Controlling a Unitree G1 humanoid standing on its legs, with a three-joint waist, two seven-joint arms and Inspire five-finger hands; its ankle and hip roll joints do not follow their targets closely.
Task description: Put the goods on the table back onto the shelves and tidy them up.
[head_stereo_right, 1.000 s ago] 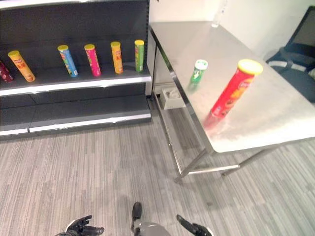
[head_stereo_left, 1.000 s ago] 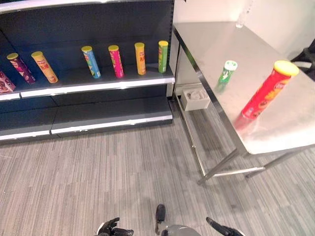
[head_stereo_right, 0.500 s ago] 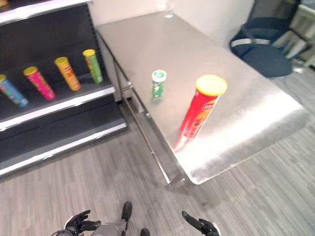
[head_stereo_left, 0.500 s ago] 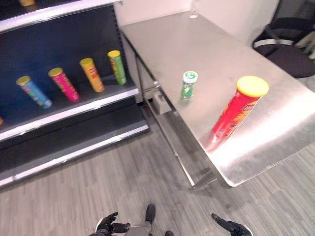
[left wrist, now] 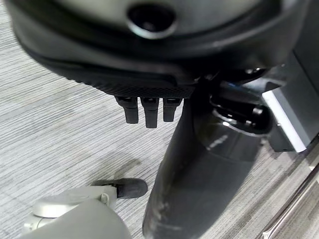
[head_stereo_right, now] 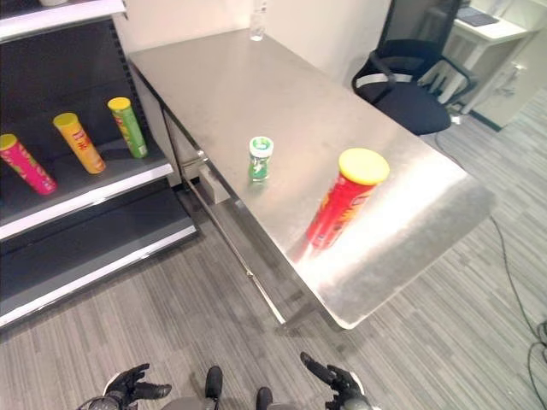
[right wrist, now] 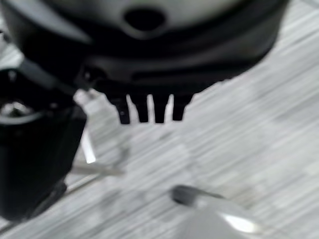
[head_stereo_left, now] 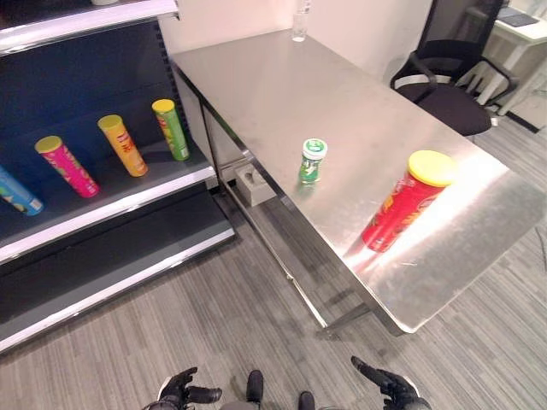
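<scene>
A tall red can with a yellow lid [head_stereo_left: 400, 207] stands upright near the front of the steel table [head_stereo_left: 273, 77]. A short green can [head_stereo_left: 312, 161] stands upright further back, near the table's left edge. On the dark shelf [head_stereo_left: 111, 213] to the left stand a pink can [head_stereo_left: 61, 165], an orange can [head_stereo_left: 121, 145], a green can [head_stereo_left: 171, 128] and a blue can [head_stereo_left: 13, 192]. My left hand [head_stereo_left: 179, 393] and right hand [head_stereo_left: 389, 386] hang low over the floor, far from the table, both open and holding nothing. Straight fingers [left wrist: 145, 110] show in the left wrist view and fingers [right wrist: 149, 109] in the right wrist view.
A clear bottle [head_stereo_left: 300, 24] stands at the table's far end. A black office chair [head_stereo_left: 444, 90] sits right of the table. A pale box [head_stereo_left: 255, 184] lies on the floor under the table by the shelf. Grey striped floor lies between me and the table.
The camera has swung right: the table is now central and the shelf sits at the left. The cans have not moved. Both hands stay low and open.
</scene>
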